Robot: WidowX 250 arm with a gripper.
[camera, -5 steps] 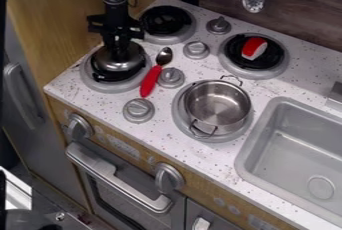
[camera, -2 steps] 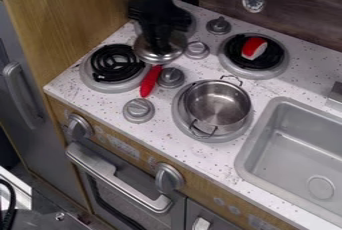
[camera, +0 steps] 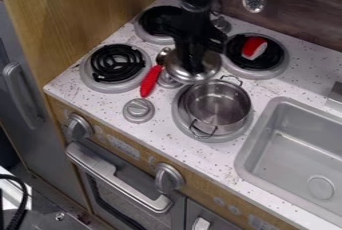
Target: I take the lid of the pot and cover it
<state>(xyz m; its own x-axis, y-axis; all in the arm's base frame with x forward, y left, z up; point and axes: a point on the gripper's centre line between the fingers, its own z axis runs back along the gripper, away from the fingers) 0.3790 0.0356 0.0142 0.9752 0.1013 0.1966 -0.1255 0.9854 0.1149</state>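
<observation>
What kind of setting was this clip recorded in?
It looks like a toy kitchen: a speckled counter with coil burners, a grey sink basin beside them, and an oven-style door with a chunky handle below.

Toy kitchen (camera: 160, 133); burner (camera: 117, 64) (sink (camera: 288, 146) too)
</observation>
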